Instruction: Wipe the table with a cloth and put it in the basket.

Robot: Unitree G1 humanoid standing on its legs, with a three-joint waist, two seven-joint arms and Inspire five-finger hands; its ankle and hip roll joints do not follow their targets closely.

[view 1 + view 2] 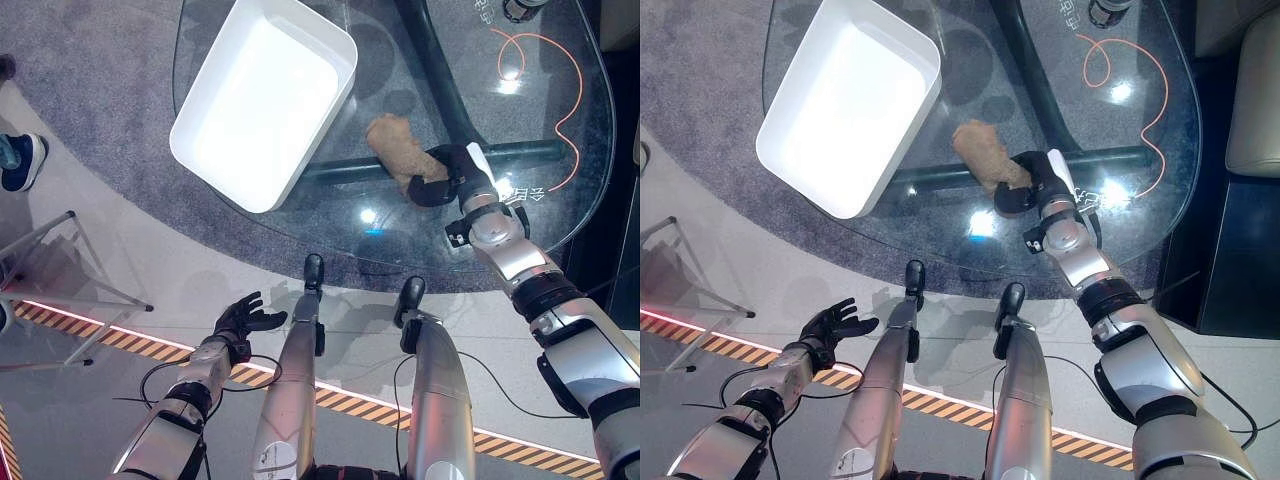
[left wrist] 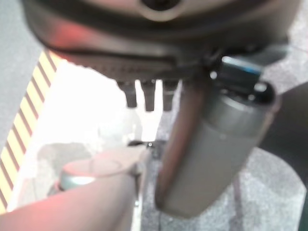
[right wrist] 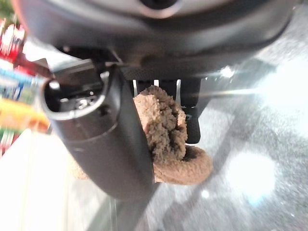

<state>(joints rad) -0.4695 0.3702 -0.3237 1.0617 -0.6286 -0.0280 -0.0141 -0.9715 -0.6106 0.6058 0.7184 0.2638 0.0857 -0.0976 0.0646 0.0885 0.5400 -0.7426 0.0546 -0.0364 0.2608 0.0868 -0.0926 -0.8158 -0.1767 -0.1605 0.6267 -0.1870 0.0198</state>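
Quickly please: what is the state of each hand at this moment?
Left hand: open, holding nothing, low beside the table.
Right hand: shut on the brown cloth, on the glass table.

The fuzzy brown cloth [image 1: 396, 148] lies bunched up on the glass table [image 1: 560, 215]. The white plastic basket [image 1: 264, 100] sits open on the table, just beside the cloth.

left hand [image 2: 149, 91] (fingers straight) above floor [image 2: 86, 120]
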